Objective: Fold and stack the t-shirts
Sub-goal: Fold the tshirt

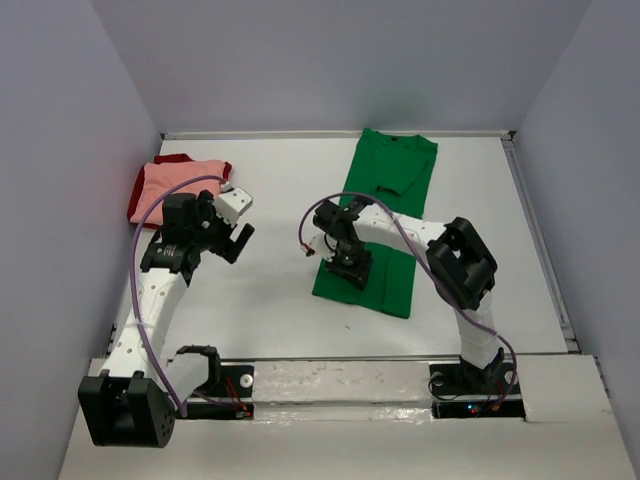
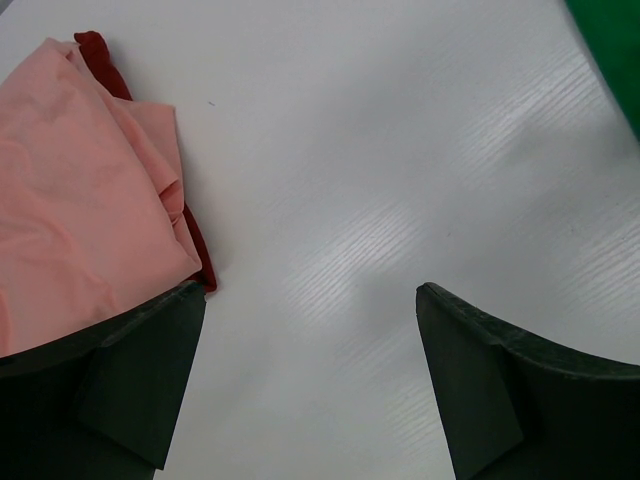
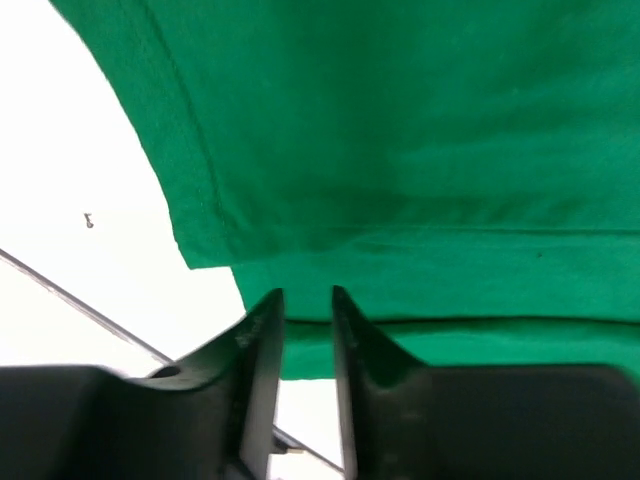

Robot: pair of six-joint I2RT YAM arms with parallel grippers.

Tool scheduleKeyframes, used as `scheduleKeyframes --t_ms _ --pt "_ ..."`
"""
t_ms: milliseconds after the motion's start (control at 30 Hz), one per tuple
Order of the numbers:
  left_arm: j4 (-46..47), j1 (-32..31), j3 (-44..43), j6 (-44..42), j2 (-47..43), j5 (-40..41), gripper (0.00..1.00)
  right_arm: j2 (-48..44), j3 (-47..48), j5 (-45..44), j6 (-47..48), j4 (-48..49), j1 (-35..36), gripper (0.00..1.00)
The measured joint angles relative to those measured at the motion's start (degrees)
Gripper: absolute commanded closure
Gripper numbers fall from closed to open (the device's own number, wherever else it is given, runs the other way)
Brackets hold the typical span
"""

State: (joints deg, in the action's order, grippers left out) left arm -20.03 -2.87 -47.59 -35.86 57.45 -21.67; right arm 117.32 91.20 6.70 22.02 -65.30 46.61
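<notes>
The bright green t-shirt [image 1: 388, 195] lies as a long narrow strip on the white table, its sides folded in. My right gripper [image 1: 347, 268] hovers low over the strip's near left corner. In the right wrist view its jaws [image 3: 307, 292] stand a narrow gap apart, just over the green cloth's [image 3: 400, 130] hem, with nothing pinched between them. The salmon pink t-shirt [image 1: 180, 182] lies folded on the dark red one [image 1: 176, 158] at the far left. My left gripper [image 1: 238, 240] hangs wide open to the right of that pile; its fingers [image 2: 150, 370] frame bare table beside the pink cloth [image 2: 70, 190] and its dark red edge [image 2: 97, 48].
Grey walls close the table [image 1: 270, 300] on the left, back and right. A raised rail [image 1: 540, 240] runs along the right edge. The arms' bases and a white mounting strip [image 1: 340, 385] line the near edge.
</notes>
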Motion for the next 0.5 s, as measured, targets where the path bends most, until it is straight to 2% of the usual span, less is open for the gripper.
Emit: scheduleKeyframes --t_ms 67,167,200,233,400,500 --pt "-0.1 0.0 0.0 0.0 0.0 -0.2 0.01 -0.8 -1.0 0.0 0.2 -0.2 0.0 0.66" --pt "-0.5 0.0 0.0 -0.1 0.0 -0.4 0.01 -2.1 -1.2 -0.1 0.2 -0.7 0.0 0.77" --pt "-0.5 0.0 0.0 -0.2 0.0 -0.4 0.01 -2.6 -1.2 -0.2 0.1 -0.8 0.0 0.93" --pt "-0.8 0.0 -0.1 -0.5 0.2 -0.7 0.01 -4.0 -1.2 -0.7 0.4 -1.2 0.0 1.00" --pt "-2.1 0.0 -1.8 -1.4 3.5 -2.3 0.01 -14.6 -2.0 -4.3 -0.2 -0.1 -0.5 1.00" --pt "-2.8 -0.3 -3.7 -1.7 6.4 -3.7 0.01 -26.1 -6.8 -7.8 -0.6 3.6 -4.3 1.00"
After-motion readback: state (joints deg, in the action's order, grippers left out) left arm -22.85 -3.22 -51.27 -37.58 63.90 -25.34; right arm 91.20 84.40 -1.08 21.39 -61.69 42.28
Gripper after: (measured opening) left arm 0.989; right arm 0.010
